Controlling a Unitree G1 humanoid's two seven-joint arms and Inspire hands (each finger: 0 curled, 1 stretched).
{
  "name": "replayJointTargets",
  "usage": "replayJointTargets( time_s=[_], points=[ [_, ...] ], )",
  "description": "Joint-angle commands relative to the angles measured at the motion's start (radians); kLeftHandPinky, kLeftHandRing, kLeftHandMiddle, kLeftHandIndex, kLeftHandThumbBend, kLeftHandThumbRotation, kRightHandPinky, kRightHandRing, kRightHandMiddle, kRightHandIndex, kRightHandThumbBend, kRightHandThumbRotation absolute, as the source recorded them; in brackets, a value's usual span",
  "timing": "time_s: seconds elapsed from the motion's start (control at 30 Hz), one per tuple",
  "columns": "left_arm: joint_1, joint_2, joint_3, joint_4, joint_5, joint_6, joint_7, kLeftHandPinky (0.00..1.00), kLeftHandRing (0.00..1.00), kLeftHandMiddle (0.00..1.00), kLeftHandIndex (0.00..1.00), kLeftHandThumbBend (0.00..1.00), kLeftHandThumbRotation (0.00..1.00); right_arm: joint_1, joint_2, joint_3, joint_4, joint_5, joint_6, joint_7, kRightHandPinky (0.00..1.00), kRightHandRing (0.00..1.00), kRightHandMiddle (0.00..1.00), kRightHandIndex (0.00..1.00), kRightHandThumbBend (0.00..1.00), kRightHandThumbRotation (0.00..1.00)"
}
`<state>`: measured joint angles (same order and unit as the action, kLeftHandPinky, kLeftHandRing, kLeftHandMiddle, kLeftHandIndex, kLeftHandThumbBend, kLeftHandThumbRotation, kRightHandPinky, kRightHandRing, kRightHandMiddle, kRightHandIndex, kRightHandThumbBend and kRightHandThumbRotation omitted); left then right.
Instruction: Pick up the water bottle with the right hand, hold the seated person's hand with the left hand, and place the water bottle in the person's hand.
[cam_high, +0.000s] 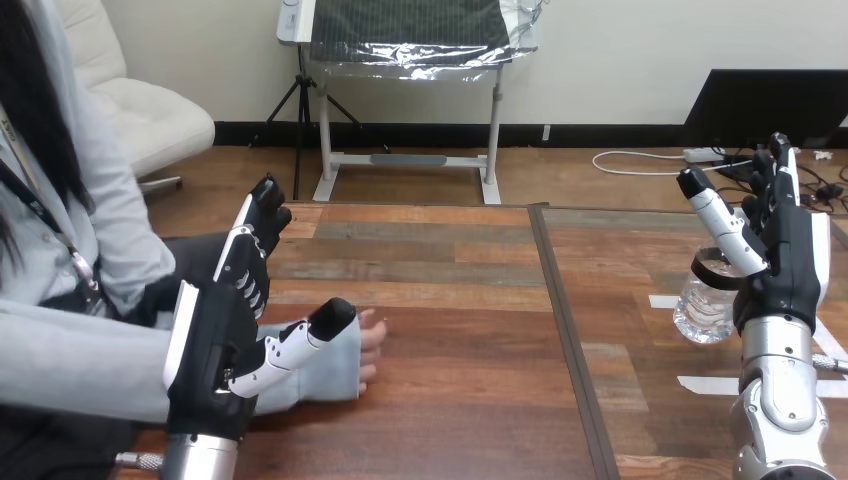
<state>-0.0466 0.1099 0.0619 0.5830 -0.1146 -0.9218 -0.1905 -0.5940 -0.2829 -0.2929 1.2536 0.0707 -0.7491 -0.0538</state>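
The water bottle (700, 310) seems to stand upright just beside the right hand (790, 262), on its thumb side, and the fingers (784, 170) are spread, not closed on it.

Looks like a robotics lab or test room: white tape marks (705, 383) stuck on the wood-plank desk (450, 300) at lower right, two desktops butted along a dark seam (565, 330), a person (60, 330) seated at the left.

The left hand (212, 348) stands on edge, fingers straight, thumb stretched out sideways. The right hand (790, 265) points forward, fingers straight, thumb spread.
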Motion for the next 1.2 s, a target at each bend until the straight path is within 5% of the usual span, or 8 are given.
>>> replayJointTargets(
  time_s=[0.0, 0.67, 1.17],
  points=[
    [-0.037, 0.006, 0.016, -0.013, -0.007, -0.021, -0.004, 0.98, 0.94, 0.96, 0.95, 1.00, 0.48, -0.006, 0.002, -0.005, 0.041, -0.006, 0.019, -0.004, 1.00, 1.00, 0.98, 1.00, 1.00, 0.51],
    [-0.048, -0.002, 0.019, -0.004, -0.006, -0.011, -0.005, 0.98, 0.94, 0.96, 0.95, 1.00, 0.47, 0.009, 0.006, -0.014, 0.026, 0.005, -0.046, -0.007, 1.00, 1.00, 0.96, 0.99, 1.00, 0.52],
    [-0.066, -0.007, 0.026, 0.019, 0.007, -0.011, -0.002, 0.99, 0.95, 0.96, 0.94, 1.00, 0.48, 0.036, 0.018, -0.015, -0.010, 0.013, -0.148, -0.018, 0.99, 0.98, 0.94, 0.98, 1.00, 0.52]
  ],
)
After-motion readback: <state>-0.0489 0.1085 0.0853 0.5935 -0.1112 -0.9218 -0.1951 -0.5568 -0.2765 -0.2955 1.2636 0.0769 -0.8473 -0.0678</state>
